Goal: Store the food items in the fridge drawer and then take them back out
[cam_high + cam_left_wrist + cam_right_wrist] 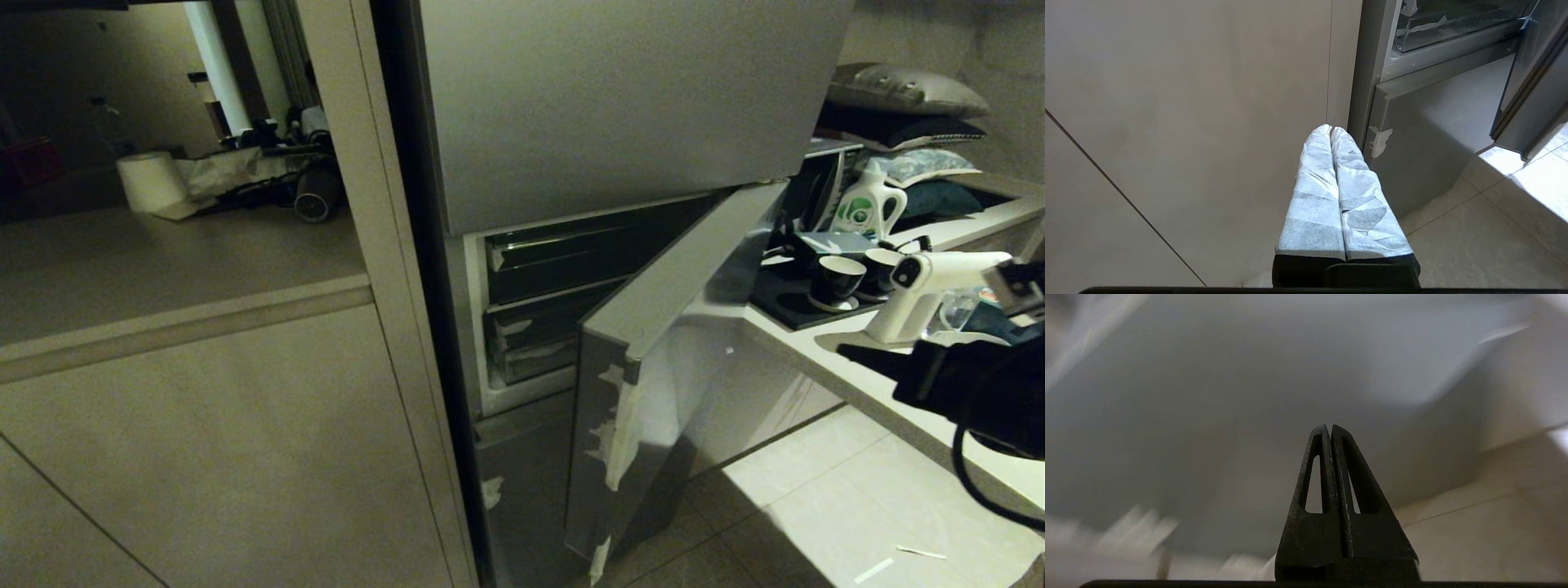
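Clear ridged plastic fridge drawer (563, 265) sits pushed in, likely light but brittle, best pulled by its front lip; black right gripper (1329, 430) pressed together, empty.

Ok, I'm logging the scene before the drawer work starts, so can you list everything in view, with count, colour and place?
fridge drawer: one, clear with white tape scraps, pushed in behind the open door
lower drawer: one, clear, taped, just beneath it
open fridge door: one, grey steel, swung toward the counter, tape on its edge
upper door: one, grey, closed
counter: one, pale, right of the fridge
cups: two, dark with pale rims, on a dark tray
spray device: one, white, on the counter
detergent bottle: one, white and green, further back
paper roll: one, white, far left
food items: none visible
left gripper: white-wrapped, shut, low by the fridge base
right gripper: black, shut, empty
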